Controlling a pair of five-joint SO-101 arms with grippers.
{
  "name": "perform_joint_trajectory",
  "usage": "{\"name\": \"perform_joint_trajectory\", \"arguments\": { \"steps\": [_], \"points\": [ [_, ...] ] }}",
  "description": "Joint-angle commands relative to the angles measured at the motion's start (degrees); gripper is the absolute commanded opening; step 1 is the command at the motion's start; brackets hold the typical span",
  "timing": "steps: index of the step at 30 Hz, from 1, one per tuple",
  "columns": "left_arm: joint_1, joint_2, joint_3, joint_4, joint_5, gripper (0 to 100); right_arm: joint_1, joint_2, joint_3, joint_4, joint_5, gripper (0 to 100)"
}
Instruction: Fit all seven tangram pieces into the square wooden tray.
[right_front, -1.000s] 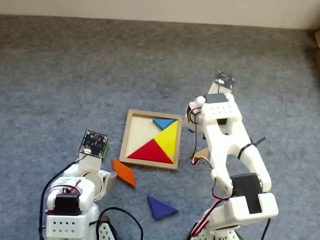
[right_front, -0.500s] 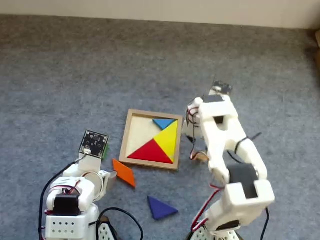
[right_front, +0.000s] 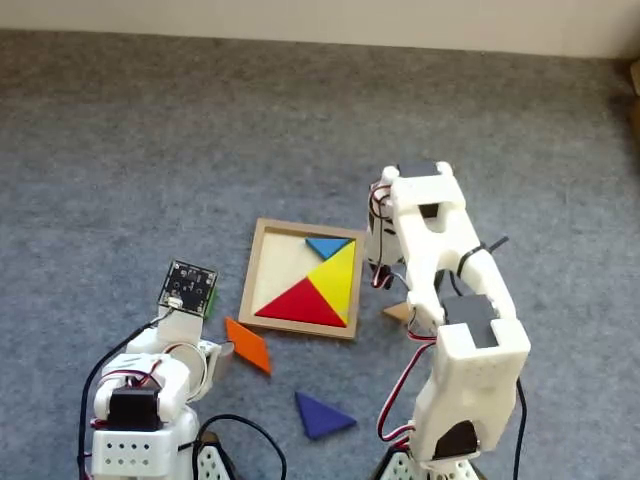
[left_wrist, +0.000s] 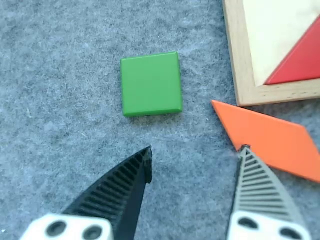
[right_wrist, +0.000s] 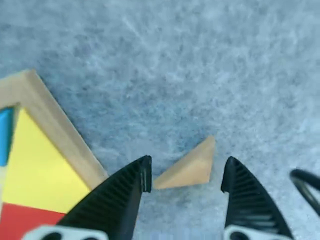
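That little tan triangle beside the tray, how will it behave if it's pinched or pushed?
The tan triangle looks like a thin rigid tile, so it is probably stiff and light. Lying flat, it shouldn't roll or tip. Its slanted edges might slip from the open right gripper, and the fuzzy grey mat likely resists sliding.

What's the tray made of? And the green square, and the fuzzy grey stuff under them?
Tray: looks like pale bare wood, since faint grain shows on its rim.
Green square: smooth, evenly coloured, with a soft sheen, so painted wood or plastic; the look leaves that open.
Grey stuff: matte and fuzzy with mottled fibres, probably felt or short carpet.
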Motion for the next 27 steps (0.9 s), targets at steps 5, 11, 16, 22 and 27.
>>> {"name": "perform_joint_trajectory", "arguments": {
  "steps": [5,11,16,22,27],
  "points": [
    [-0.4,-0.04,1.1,0.18,0.35,26,-0.04,-1.19,-2.95,1.89,-0.44,23.2],
    [-0.4,-0.04,1.1,0.18,0.35,26,0.04,-1.01,0.48,-1.63,-0.53,23.2],
    [-0.4,-0.04,1.1,0.18,0.35,26,-2.24,-0.92,10.95,-13.67,-3.25,23.1],
    [-0.4,-0.04,1.1,0.18,0.35,26,-1.89,-1.1,15.08,-12.09,-3.34,21.4],
    [-0.4,-0.04,1.1,0.18,0.35,26,-1.89,-1.19,15.08,-12.44,-1.76,9.2]
  ]
}}
